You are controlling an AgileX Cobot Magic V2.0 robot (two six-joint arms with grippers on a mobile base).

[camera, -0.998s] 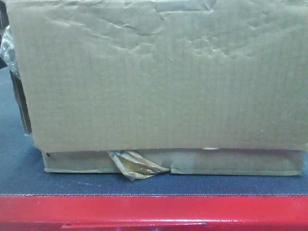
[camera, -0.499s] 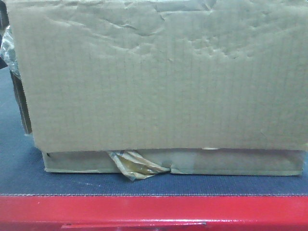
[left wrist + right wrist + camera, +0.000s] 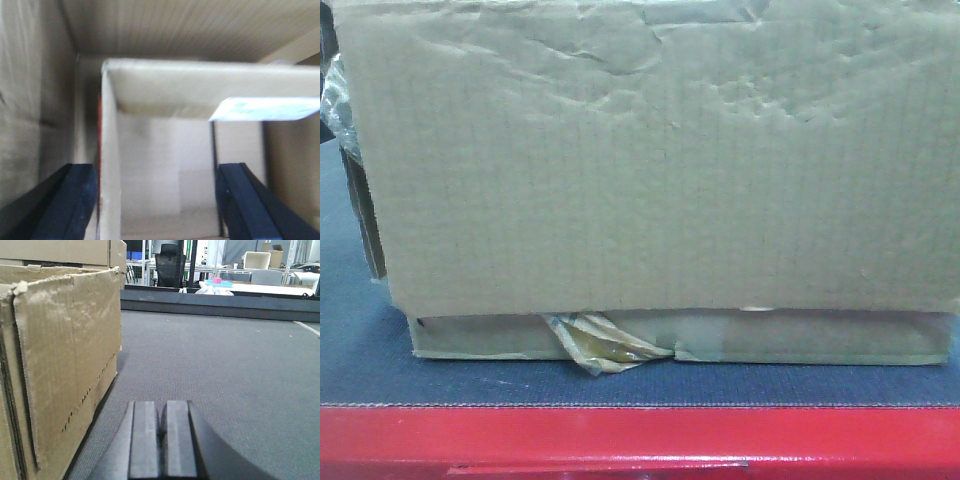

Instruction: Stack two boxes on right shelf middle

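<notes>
Presently, the left gripper (image 3: 157,180) is held wide open astride the wall of a box (image 3: 111,150); the right gripper (image 3: 160,412) is pressed closed, empty.

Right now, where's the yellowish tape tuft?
In the front view, the tape tuft sticks out from the bottom of the box, left of centre, resting on the dark grey surface above the red edge.

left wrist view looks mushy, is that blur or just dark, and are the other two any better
Left wrist view: blurred throughout but not dim, with the white label blown out. Front-facing view: a little soft, flat greenish light on the box, no glare. Right wrist view: the sharpest and evenly lit.
</notes>
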